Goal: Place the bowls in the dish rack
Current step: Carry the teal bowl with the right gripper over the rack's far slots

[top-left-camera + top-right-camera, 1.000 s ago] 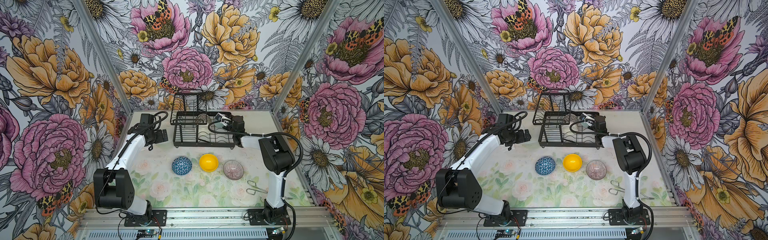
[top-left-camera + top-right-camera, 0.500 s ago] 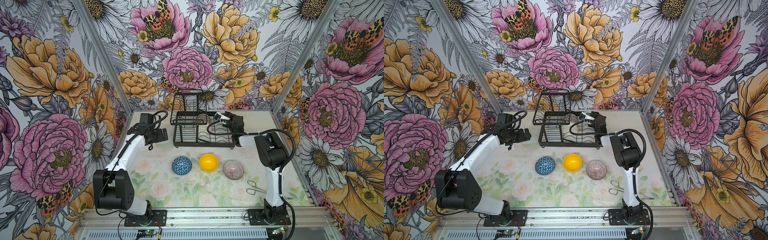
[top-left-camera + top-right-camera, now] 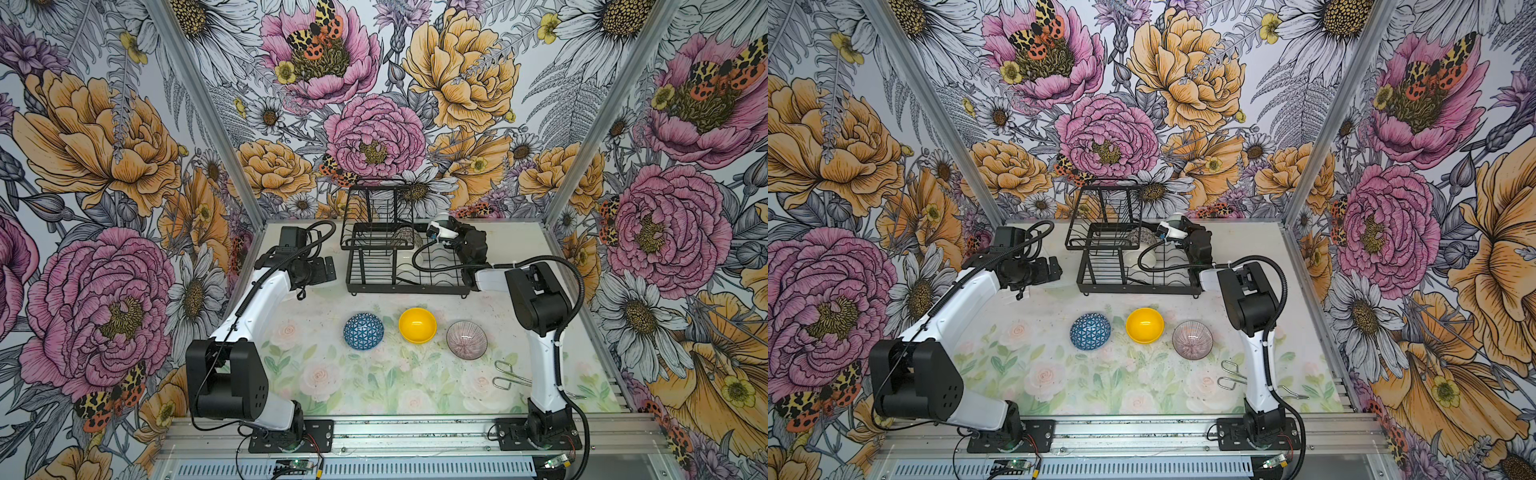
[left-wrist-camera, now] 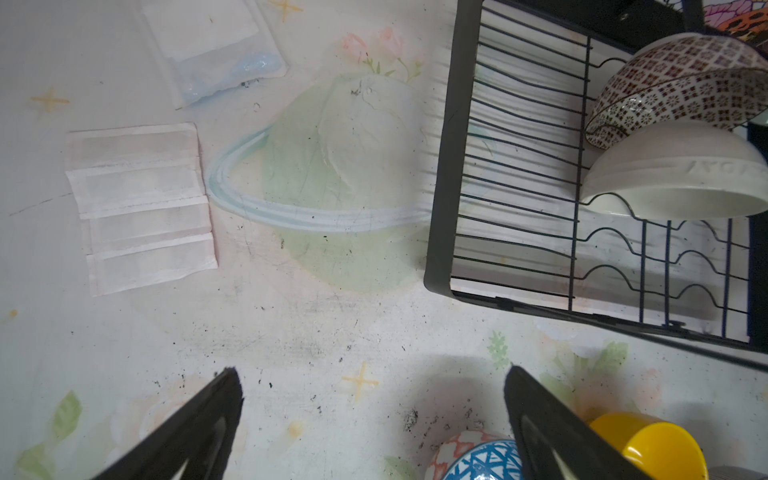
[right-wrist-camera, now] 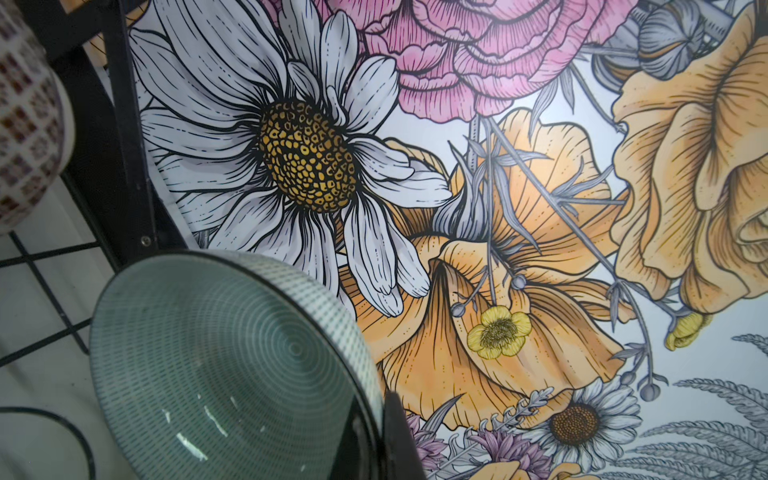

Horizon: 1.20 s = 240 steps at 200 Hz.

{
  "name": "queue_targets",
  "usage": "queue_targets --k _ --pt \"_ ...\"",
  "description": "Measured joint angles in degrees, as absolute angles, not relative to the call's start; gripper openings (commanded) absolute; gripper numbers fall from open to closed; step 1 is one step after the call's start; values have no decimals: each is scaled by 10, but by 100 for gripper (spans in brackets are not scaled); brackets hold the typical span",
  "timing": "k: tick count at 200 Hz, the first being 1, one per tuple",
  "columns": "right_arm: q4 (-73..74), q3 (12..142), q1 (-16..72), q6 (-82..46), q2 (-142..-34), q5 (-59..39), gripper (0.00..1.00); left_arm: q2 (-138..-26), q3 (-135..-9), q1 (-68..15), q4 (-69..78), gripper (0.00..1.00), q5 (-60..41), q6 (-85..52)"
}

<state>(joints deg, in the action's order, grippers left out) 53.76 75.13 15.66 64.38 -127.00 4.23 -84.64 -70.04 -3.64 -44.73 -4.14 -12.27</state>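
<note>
Right tool (image 3: 439, 228), clamped on the teal bowl (image 5: 224, 365), has edged rearward over the dish rack (image 3: 409, 286), so a third placement appears imminent; left tool (image 4: 370, 395) hangs apart; blue bowl (image 3: 363, 331), yellow bowl (image 3: 417, 325) and mauve bowl (image 3: 466, 339) lie on the surface (image 3: 332, 386).

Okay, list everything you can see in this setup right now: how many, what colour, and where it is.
dish rack: one, black wire, back of the table
mosaic bowl: one, dark-and-white, tilted in the rack
cream bowl: one, cream, in the rack next to the mosaic bowl
teal bowl: one, pale teal spiral, held at the rack
blue bowl: one, blue triangles, left end of the row before the rack
yellow bowl: one, yellow, middle of the row
mauve bowl: one, mauve, right end of the row
tongs: one, metal, front right
table: one, pale floral
left gripper: one, black, open, left of the rack
right gripper: one, black, shut on the teal bowl
</note>
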Motion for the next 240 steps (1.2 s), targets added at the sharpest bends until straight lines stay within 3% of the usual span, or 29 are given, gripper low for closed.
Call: queue_targets --k 240 --pt "569 762 153 710 -1320 23 0 -849 -700 -43 -445 99 -44 -122"
